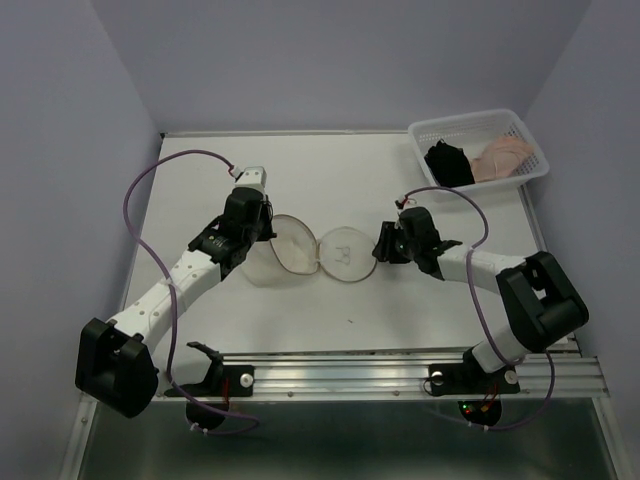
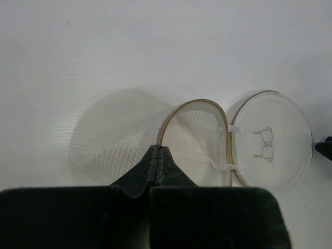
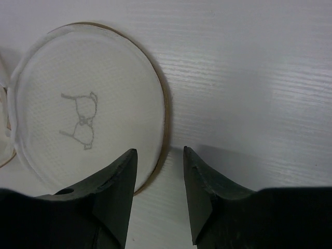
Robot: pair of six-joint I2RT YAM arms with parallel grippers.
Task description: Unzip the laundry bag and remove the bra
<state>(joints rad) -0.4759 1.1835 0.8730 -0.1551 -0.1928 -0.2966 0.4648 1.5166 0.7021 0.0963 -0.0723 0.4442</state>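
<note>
White table [image 1: 200,180] between pale walls, with the laundry bag [image 1: 340,252] lying open like a clamshell at its middle.
The left gripper [image 2: 157,150] is pinched closed on the tan rim of the bag's left half. The right gripper [image 3: 160,155] has its fingers apart, straddling the flat right half's edge. A basket [image 1: 478,122] of clothes sits at the far right corner.

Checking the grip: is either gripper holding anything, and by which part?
The left gripper is shut on the laundry bag, pinching the tan rim of its domed half. The right gripper stands open at the flat half's edge, holding nothing.
</note>
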